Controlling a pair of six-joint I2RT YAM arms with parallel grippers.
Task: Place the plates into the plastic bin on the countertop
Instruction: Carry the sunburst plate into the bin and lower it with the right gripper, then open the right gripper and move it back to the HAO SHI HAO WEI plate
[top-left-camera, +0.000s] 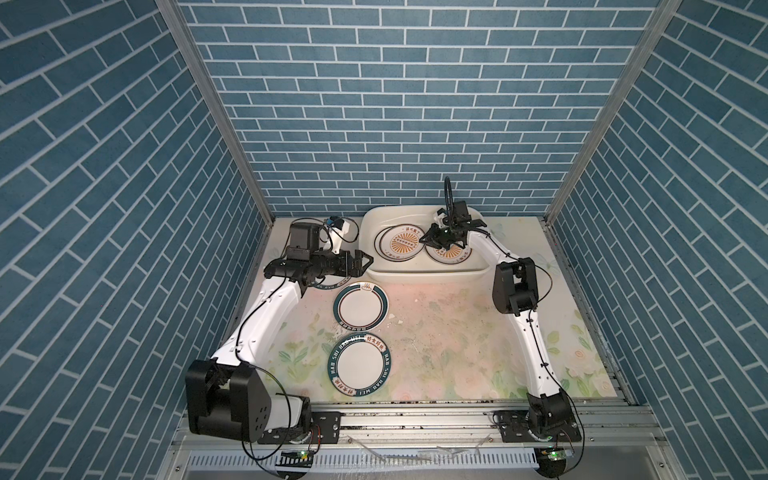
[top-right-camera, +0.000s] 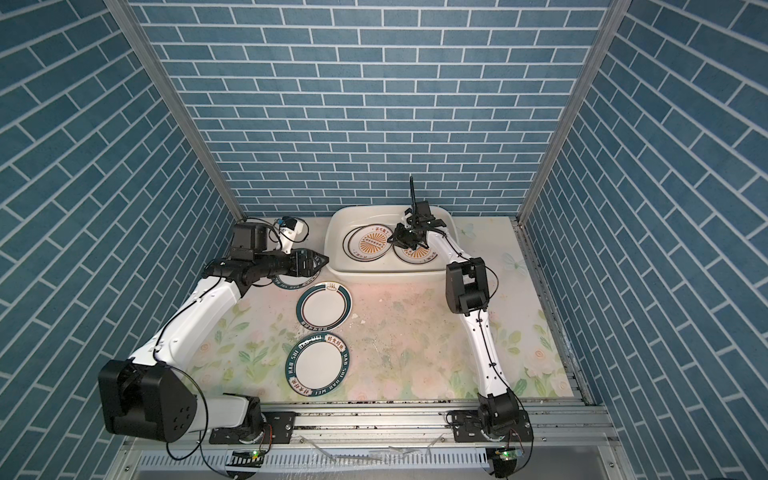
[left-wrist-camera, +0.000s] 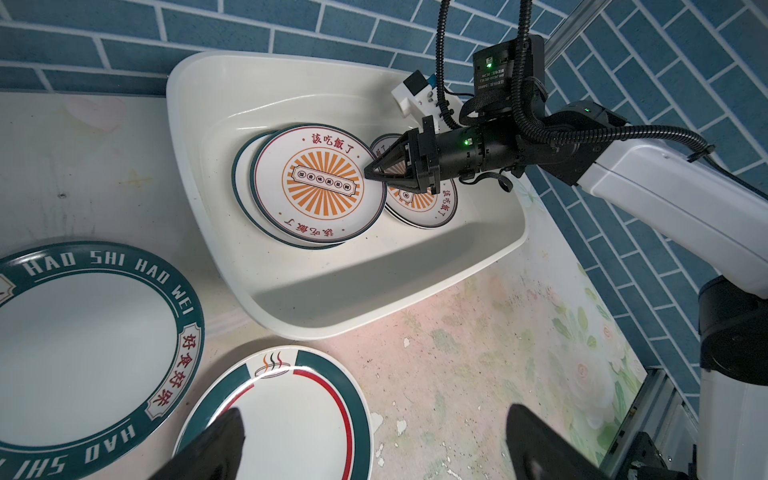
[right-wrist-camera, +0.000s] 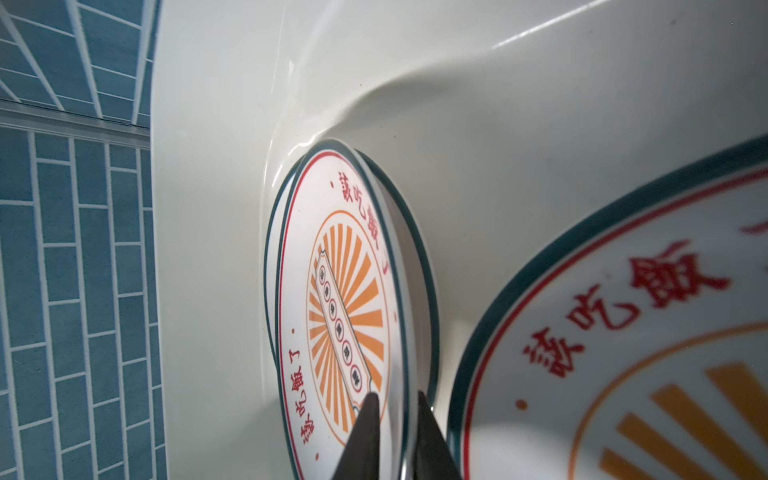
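Setting down: right claw (left-wrist-camera: 368, 174) straddles the rim of the round white orange-sunburst plate (left-wrist-camera: 320, 185), fingers (right-wrist-camera: 365, 436) a sliver apart; pinching or clear, can't tell. Plate lies face up on another, left half of the glossy white plastic bin (left-wrist-camera: 316, 291), upper centre in both top views. Round, no long axis. Next, likely: spread, lift out. Left claw (top-left-camera: 365, 262) spread.

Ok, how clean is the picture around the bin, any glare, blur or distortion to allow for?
Right wrist view: glare streaks on the bin, the near plate and the right fingertips soft, the far plate sharp. Left wrist view: the bin bowed by the lens, the left fingers dark blurs. In both top views: even light, brick walls splayed outward.
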